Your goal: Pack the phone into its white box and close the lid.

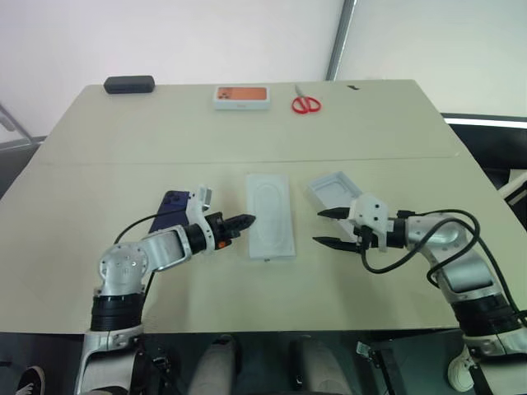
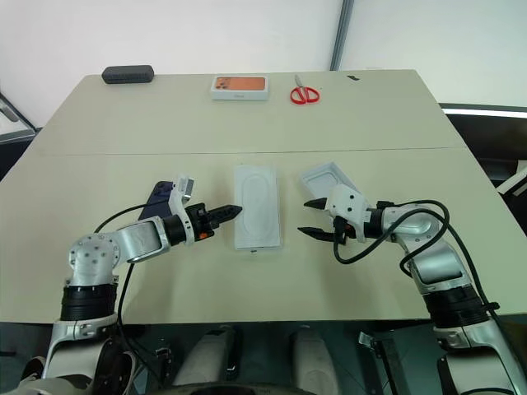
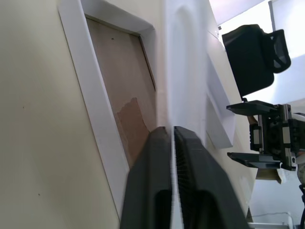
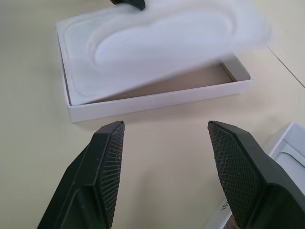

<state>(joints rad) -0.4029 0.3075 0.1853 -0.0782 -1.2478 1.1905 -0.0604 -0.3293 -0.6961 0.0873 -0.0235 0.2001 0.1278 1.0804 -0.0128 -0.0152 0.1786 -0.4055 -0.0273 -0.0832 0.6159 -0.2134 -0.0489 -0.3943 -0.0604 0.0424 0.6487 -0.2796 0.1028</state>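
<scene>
Insert (image 4: 157, 43) pinched edge-on by left gripper (image 1: 240, 223) | right gripper (image 1: 327, 227) jaws spread, empty | risk: thin grip slips, insert drops back into white box (image 4: 157, 100).

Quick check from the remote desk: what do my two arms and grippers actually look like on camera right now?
Both arms are silver-grey metal with rounded joint housings and black bands. A loose black cable loops along each forearm. The left gripper has two black fingers, an orange-red mark at its base and a white block on the wrist. The right gripper has black fingers with cross-hatched pads on a white housing.

One phone (image 1: 171, 206), two white boxes (image 4: 157, 98), one lid (image 1: 335, 190), one insert (image 1: 270, 210), one scissors (image 1: 305, 103)
</scene>
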